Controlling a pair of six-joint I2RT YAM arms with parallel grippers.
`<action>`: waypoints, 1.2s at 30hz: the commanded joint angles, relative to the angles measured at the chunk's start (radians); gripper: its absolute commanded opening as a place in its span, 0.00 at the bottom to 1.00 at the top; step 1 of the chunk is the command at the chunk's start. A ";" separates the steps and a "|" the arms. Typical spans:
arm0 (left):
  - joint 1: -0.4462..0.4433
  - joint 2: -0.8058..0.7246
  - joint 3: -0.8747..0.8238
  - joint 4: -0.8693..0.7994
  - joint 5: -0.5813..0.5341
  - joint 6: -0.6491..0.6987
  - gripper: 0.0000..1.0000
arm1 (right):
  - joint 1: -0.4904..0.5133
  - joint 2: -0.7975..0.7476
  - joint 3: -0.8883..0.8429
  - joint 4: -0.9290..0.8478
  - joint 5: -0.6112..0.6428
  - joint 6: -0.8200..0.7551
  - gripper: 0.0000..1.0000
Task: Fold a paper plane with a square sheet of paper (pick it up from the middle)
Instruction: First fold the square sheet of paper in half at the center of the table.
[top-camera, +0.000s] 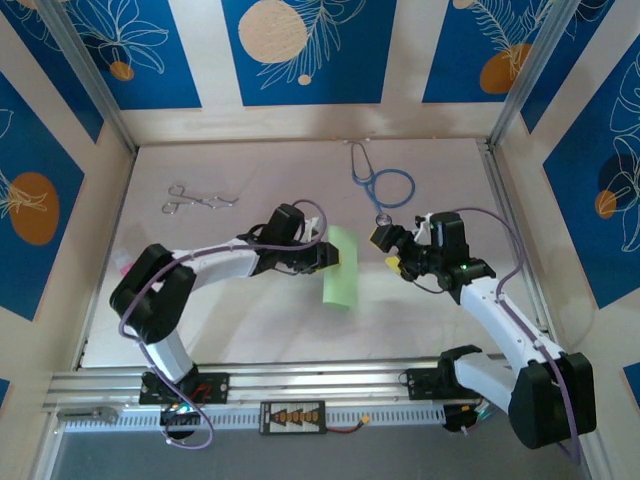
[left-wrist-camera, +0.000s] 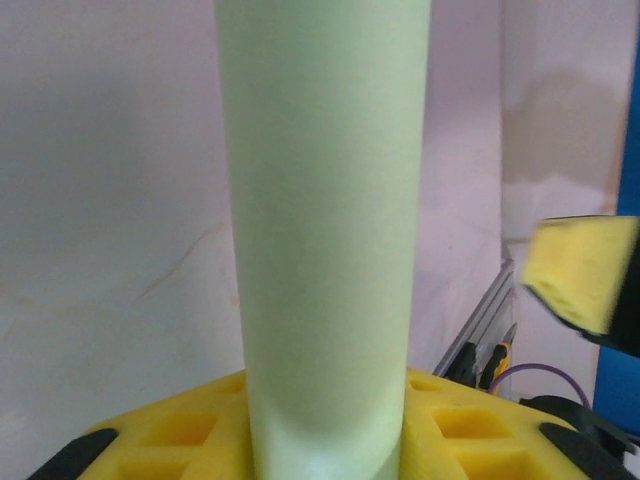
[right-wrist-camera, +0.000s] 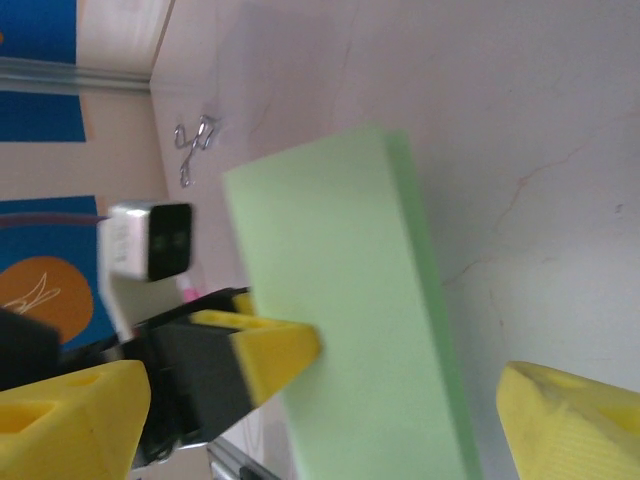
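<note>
item: square sheet of paper (top-camera: 341, 266), doubled into a strip, pinched above the desk (top-camera: 250, 320) by the left gripper (top-camera: 322, 256). right gripper (top-camera: 388, 250): jaws wide, just beside it; should close squarely on the free edge, seemingly aligned.

I find the table (top-camera: 250, 330) to be a pale, off-white flat surface with faint scuffs, bordered by an aluminium rail (top-camera: 300, 382) along its near edge. Metal ring-handled forceps (top-camera: 200, 199) lie flat at the far left, handles pointing left. A blue stethoscope (top-camera: 393, 187) lies at the far side, just right of centre, its tubing looped, its chest piece toward the near side. The two items are well apart.
</note>
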 joint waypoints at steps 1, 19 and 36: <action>0.006 0.028 -0.016 0.023 0.015 -0.027 0.34 | 0.003 0.025 0.004 0.016 -0.089 -0.024 0.88; 0.008 0.065 0.002 -0.219 -0.175 0.081 0.43 | 0.079 0.152 0.081 -0.052 -0.055 -0.053 0.88; 0.008 -0.023 -0.025 -0.318 -0.332 0.123 0.58 | 0.126 0.209 0.105 -0.044 -0.040 -0.054 0.87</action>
